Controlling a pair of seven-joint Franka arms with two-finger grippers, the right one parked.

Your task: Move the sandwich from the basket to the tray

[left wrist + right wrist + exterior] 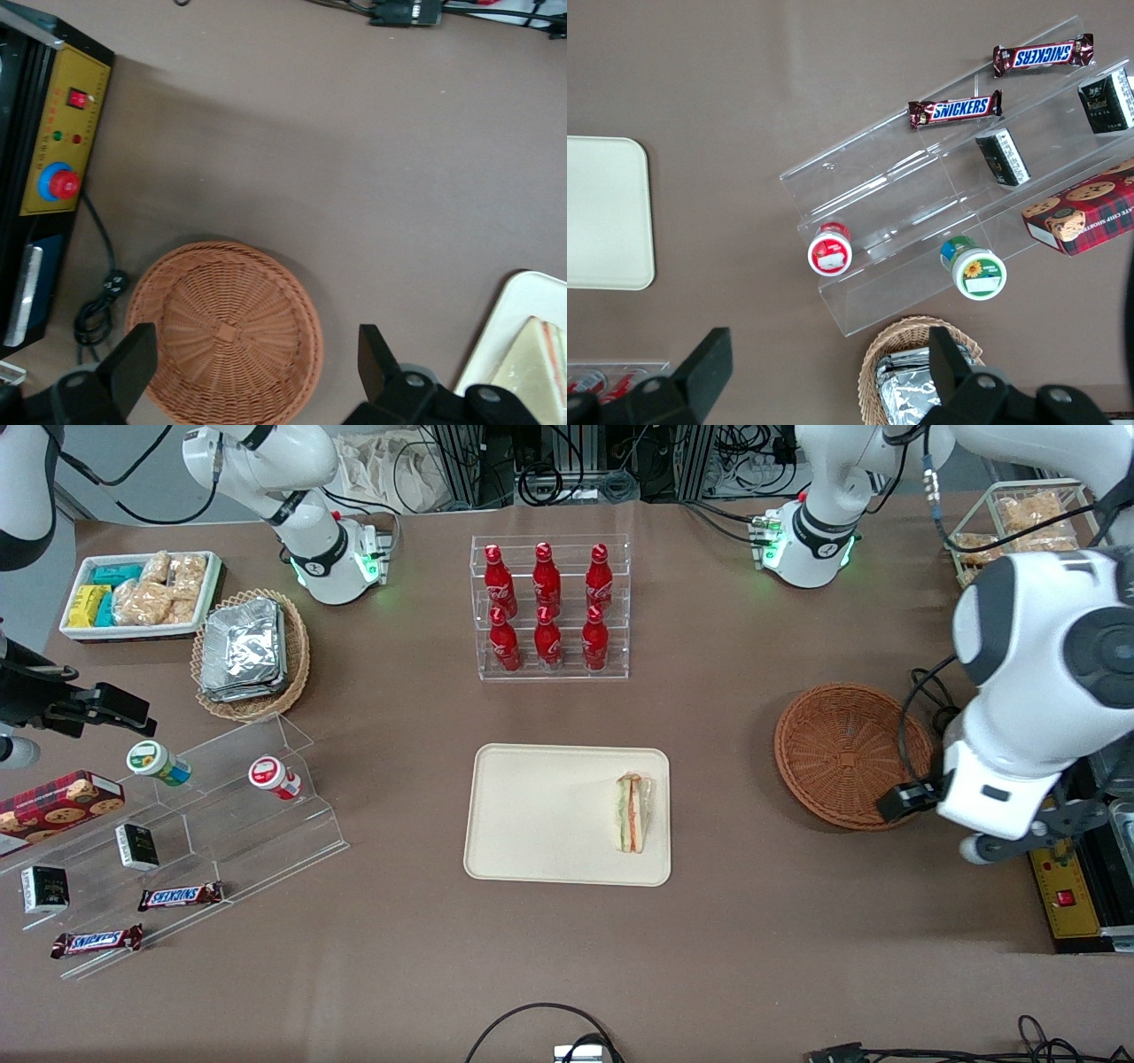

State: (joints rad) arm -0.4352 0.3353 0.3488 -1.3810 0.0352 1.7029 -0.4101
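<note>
The layered triangular sandwich [633, 812] in clear wrap lies on the flat, round-cornered cream tray [532, 815], at its edge nearest the round woven wicker basket [842, 753]. My gripper [257, 359] hangs above that basket's rim, fingers [133, 359] spread wide and holding nothing, over the matte brown bench [726, 717].

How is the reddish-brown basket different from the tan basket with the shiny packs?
The reddish-brown basket is empty and darker; the tan basket is lighter and holds foil packs. The reddish-brown basket sits at the working arm's end, under the open gripper; the tan basket sits at the parked arm's end. Both are woven wicker. The sandwich lies on the tray.
</note>
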